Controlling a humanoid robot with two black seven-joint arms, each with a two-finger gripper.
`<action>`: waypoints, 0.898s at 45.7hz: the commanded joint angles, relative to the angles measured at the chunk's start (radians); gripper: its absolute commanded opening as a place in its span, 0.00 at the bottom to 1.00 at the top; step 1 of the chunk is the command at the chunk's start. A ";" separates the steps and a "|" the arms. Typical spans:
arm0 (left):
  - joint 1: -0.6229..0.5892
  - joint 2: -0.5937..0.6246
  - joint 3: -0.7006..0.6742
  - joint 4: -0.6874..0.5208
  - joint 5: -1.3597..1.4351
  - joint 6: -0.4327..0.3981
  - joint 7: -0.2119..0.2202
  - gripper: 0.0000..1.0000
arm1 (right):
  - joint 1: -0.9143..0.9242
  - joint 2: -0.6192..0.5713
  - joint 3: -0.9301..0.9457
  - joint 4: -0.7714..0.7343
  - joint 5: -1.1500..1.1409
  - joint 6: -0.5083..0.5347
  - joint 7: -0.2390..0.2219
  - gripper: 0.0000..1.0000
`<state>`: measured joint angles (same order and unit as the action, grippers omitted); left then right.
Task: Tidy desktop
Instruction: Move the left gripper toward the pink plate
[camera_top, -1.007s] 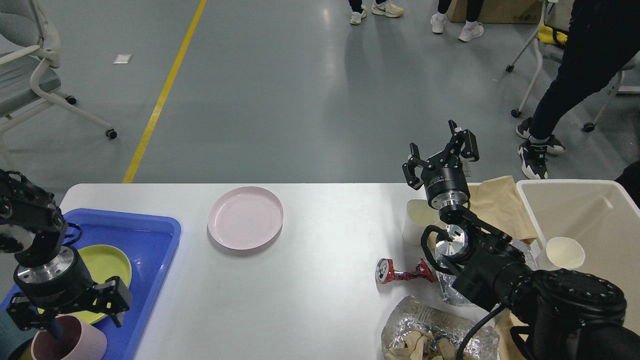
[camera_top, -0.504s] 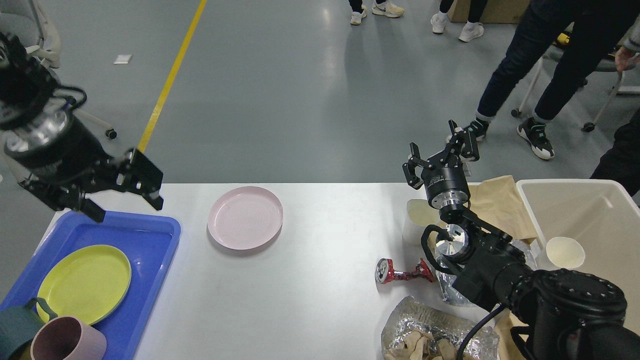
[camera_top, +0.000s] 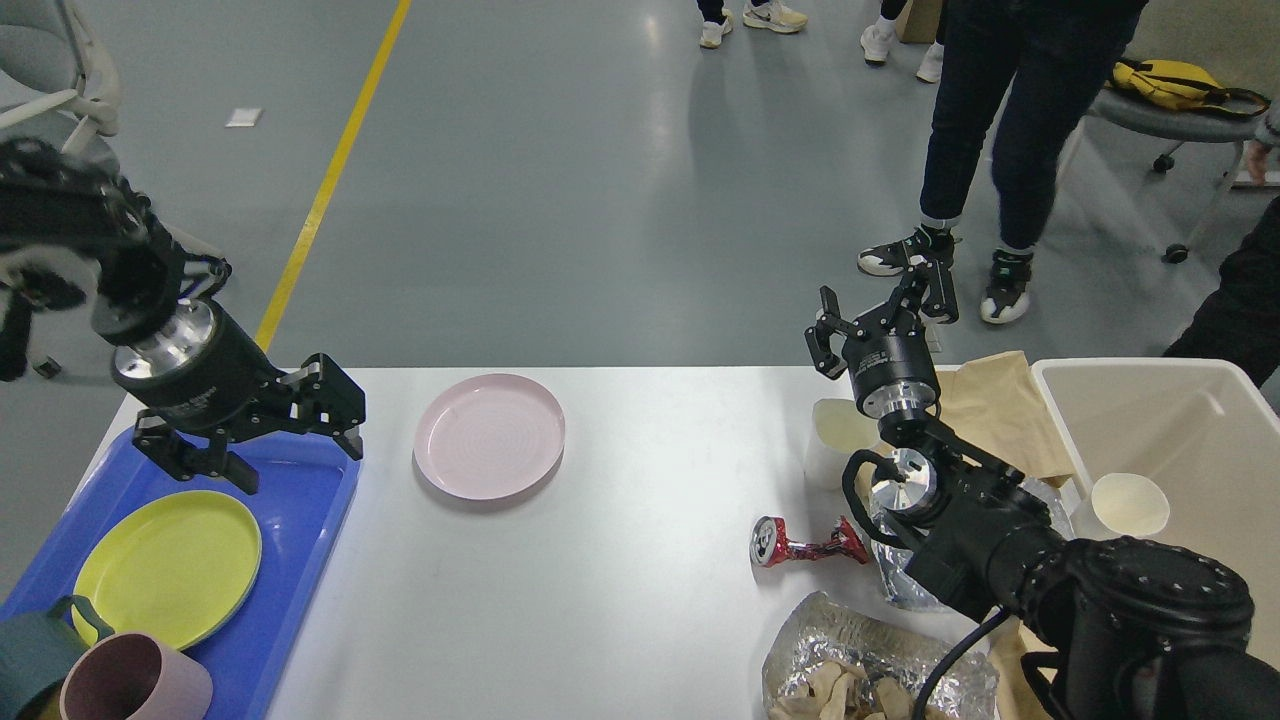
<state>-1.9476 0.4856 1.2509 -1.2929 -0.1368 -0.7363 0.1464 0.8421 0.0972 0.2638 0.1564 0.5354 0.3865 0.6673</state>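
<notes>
The white desktop (camera_top: 640, 560) spans the view. A pink plate (camera_top: 490, 435) lies on it left of centre. A crushed red can (camera_top: 800, 545), crumpled foil (camera_top: 850, 650), a white paper cup (camera_top: 835, 440) and brown paper (camera_top: 1000, 410) lie at the right. My left gripper (camera_top: 295, 440) is open and empty above the blue tray's (camera_top: 300, 520) far edge, left of the pink plate. My right gripper (camera_top: 880, 305) is open and empty, raised above the table's far edge over the white cup.
The blue tray holds a yellow-green plate (camera_top: 165, 565), a pink mug (camera_top: 135, 685) and a dark teal mug (camera_top: 35, 650). A beige bin (camera_top: 1160, 420) at the right holds a paper cup (camera_top: 1130, 505). People's legs (camera_top: 985, 150) and chairs stand beyond the table.
My left arm rose from the pink mug in the tray, then came down and right to the tray's far edge near the pink plate. The right arm stayed still. People walked behind.
</notes>
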 joint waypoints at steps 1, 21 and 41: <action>0.136 -0.050 0.001 0.003 -0.072 0.182 0.001 0.94 | 0.000 -0.001 0.000 0.000 0.000 0.000 0.000 1.00; 0.415 -0.208 -0.198 0.007 -0.379 0.827 0.001 0.94 | 0.000 0.001 0.000 0.000 0.000 0.000 0.000 1.00; 0.602 -0.237 -0.356 0.205 -0.550 1.048 0.002 0.94 | 0.000 0.001 0.002 0.000 0.000 0.000 0.000 1.00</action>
<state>-1.3828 0.2512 0.9072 -1.1466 -0.6152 0.3077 0.1487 0.8422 0.0983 0.2644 0.1565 0.5353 0.3869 0.6674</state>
